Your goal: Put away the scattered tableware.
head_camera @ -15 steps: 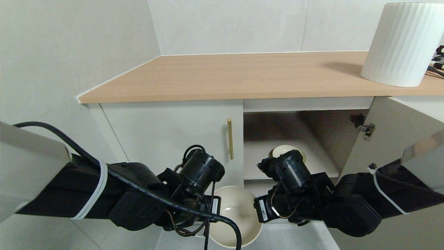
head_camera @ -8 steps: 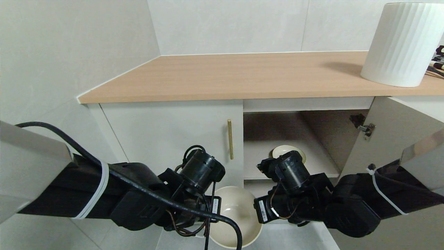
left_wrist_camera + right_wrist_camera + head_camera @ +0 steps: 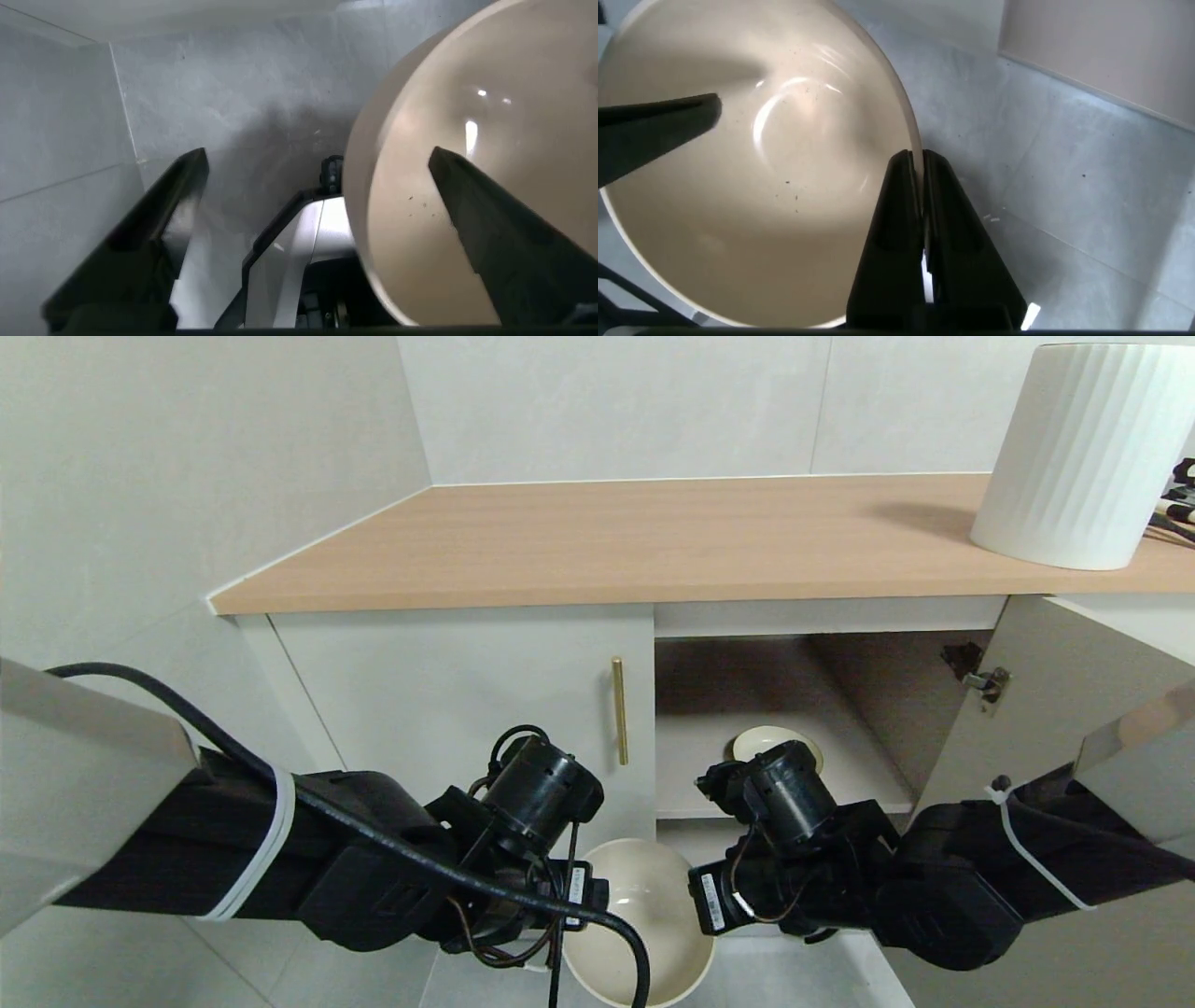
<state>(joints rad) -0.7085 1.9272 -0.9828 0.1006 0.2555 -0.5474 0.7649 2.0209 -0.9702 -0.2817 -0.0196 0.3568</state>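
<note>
Though the head view shifts only slightly from the earlier pictures, the cream bowl [image 3: 639, 933] now sits a touch lower and more toward the robot's right. It hangs between the left arm [image 3: 373, 868] and the right arm [image 3: 934, 887], in front of the cabinet [image 3: 868, 775]. I judge that the bowl is being settled into the right side's grip before it goes onto the shelf. The cabinet's right door [image 3: 1027, 709] stands open. On the shelf sits one pale dish [image 3: 767, 743], partly hidden behind the right wrist. The left door [image 3: 448, 700] is closed. A white ribbed container [image 3: 1074, 457] stands on the countertop [image 3: 607, 541], and its contents cannot be seen.

In the left wrist view, the left gripper [image 3: 313, 173] is spread wide. One finger lies across the bowl's face and the other is well apart from it, so it clamps nothing.

In the right wrist view, the right gripper [image 3: 920, 187] is pinched narrow on the bowl's rim, holding it tilted above the grey floor [image 3: 1083, 177]. The bowl is empty apart from a few dark specks.
</note>
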